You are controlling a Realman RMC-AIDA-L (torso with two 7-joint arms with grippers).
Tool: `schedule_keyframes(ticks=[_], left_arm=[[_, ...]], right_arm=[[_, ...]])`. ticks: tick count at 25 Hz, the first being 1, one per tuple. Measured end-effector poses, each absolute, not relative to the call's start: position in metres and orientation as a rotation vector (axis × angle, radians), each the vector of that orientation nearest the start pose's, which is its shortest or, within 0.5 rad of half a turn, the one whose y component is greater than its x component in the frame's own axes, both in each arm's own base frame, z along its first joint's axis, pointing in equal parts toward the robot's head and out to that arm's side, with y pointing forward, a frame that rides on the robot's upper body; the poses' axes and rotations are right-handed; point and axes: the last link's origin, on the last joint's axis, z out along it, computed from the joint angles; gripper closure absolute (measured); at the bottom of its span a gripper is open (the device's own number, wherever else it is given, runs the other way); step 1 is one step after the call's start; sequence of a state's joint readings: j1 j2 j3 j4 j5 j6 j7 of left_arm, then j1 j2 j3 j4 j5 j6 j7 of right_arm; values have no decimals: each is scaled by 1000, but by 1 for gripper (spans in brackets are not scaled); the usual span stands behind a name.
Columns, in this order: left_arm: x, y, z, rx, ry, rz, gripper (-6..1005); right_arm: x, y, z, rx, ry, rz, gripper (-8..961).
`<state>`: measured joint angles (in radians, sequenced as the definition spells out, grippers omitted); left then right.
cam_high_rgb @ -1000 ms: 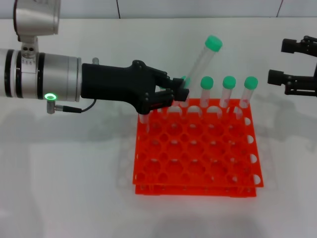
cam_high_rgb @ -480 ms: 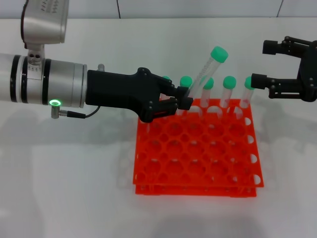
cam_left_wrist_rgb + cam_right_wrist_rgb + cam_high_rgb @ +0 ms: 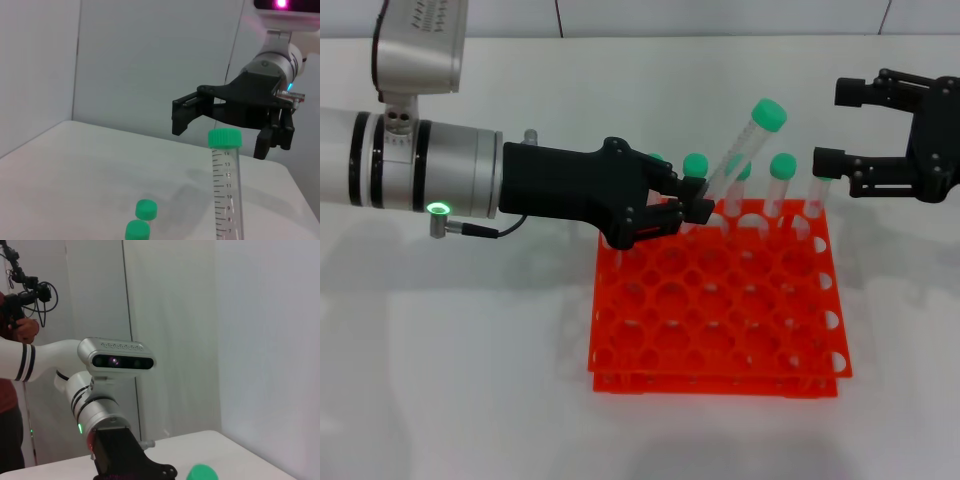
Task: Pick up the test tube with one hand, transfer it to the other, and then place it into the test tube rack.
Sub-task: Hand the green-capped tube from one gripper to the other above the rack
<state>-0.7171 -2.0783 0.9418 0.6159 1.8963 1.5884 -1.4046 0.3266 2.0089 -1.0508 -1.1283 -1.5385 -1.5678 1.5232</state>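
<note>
Your left gripper (image 3: 688, 212) clamps the tube (image 3: 740, 150) low, tilted above the rack (image 3: 720, 330). It looks light, stiff and slick; take it just below the cap with the right gripper (image 3: 840, 125), jaws wide open.

The test tube rack (image 3: 715, 300) sits on the worktop (image 3: 450, 350). Over its rear left stands the left pincer (image 3: 692, 212), gripping the tilted test tube (image 3: 740, 155); the right pincer (image 3: 840, 125) hovers rear right, jaws apart.
</note>
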Motion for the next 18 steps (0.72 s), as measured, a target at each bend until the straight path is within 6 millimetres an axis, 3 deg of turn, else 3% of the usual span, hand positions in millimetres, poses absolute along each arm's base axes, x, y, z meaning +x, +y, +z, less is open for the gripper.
schedule_keyframes(ticks=[18], left_arm=[[-177, 349, -40, -3049, -330, -712, 808]], right_arm=[[186, 324, 53, -2735, 194, 881, 127]])
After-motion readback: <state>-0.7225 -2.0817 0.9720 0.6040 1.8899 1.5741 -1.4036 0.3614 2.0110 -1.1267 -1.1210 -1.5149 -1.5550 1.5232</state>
